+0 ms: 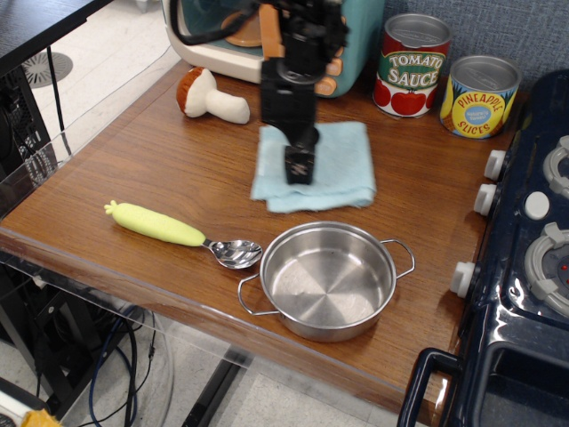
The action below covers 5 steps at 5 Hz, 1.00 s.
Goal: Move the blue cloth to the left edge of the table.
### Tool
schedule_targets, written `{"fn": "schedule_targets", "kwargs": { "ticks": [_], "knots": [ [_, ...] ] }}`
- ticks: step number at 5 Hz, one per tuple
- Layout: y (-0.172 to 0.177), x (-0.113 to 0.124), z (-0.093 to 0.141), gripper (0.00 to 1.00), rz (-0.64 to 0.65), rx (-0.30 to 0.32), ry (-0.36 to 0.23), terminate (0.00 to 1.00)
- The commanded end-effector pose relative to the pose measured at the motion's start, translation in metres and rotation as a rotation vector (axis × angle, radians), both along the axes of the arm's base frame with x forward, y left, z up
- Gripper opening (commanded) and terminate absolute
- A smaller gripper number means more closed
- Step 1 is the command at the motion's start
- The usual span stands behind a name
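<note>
The blue cloth (342,165) lies flat on the brown table (160,169), near the middle, just behind the steel pot. My gripper (299,173) comes down from above onto the cloth's left part. Its fingers are together and it looks pinched on the fabric. The arm hides part of the cloth's far left corner.
A steel pot (327,278) stands at the front. A spoon with a yellow-green handle (169,228) lies left of it. A toy mushroom (211,96) and a toy microwave (209,31) stand at the back left. Two cans (411,67) (480,96) stand at the back right. A navy toy stove (524,285) fills the right.
</note>
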<state>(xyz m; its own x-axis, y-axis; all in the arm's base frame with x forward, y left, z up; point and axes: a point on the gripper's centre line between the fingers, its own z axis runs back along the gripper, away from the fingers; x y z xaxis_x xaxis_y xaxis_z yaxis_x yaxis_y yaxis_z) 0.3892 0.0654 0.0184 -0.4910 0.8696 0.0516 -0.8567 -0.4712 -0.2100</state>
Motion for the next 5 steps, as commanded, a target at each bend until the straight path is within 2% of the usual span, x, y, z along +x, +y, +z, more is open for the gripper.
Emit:
{"fn": "schedule_targets", "kwargs": {
  "ticks": [1,5],
  "knots": [
    [0.061,-0.018,0.014,1.0,0.102,0.068,-0.022,0.0],
    [0.134,-0.078,0.035,1.0,0.18,0.108,0.008,0.0]
  ]
}}
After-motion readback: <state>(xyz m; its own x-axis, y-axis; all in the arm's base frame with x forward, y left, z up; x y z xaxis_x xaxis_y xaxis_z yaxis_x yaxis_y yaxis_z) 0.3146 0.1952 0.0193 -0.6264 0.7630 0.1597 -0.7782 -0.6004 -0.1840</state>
